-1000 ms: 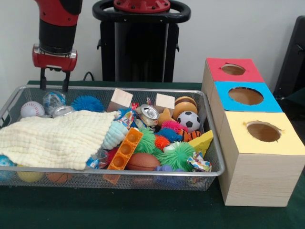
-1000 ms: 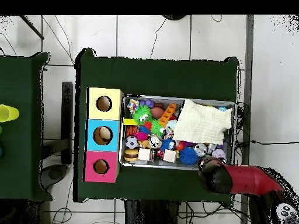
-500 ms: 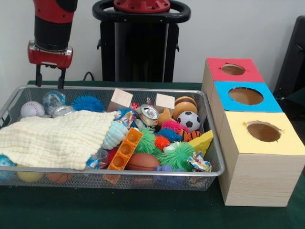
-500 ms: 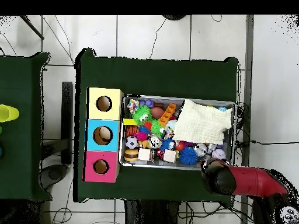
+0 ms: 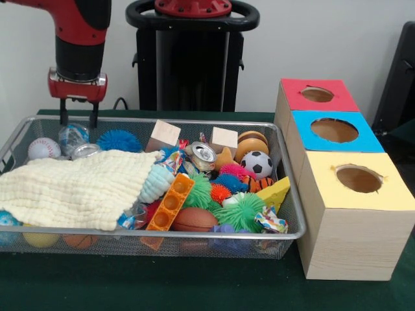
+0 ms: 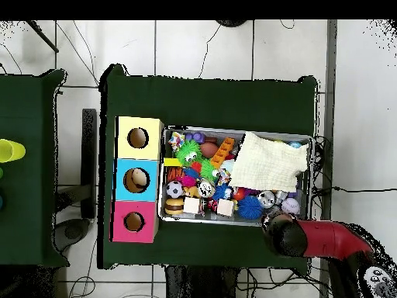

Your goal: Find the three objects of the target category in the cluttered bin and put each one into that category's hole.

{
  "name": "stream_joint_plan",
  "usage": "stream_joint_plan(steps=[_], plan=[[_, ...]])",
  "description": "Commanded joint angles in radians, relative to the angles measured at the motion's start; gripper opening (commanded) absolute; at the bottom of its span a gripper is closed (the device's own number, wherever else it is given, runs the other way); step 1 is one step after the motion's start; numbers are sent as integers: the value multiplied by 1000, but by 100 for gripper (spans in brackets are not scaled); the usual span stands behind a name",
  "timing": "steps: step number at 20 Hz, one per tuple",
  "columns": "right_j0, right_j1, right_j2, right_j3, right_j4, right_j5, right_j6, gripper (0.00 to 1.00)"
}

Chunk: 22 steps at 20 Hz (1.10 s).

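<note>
Currently we see hand (image 5: 78, 120) empty, fingers apart, hanging over wire bin's (image 5: 293, 214) far corner, just above crushed can (image 5: 84, 150), beside baseball (image 5: 43, 148).

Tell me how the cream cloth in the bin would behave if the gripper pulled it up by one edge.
The cream cloth looks soft and waffle-textured, draped over the toys beneath, so it would probably hang limp rather than lift flat. It seems light for its spread. Its corner lies near the orange block, so dragging may nudge loose toys in the wire bin.
</note>
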Motion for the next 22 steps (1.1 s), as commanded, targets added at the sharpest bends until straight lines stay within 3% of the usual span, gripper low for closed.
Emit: stream_joint_plan(steps=[1,7,13,22], plan=[[0,106,59,-96,-64,-20,-28,100],[15,128,35,-113,-86,-66,2,100],[84,141,-47,-161,-155,-113,67,100],[118,130,-76,-172,-142,-123,101,100]])
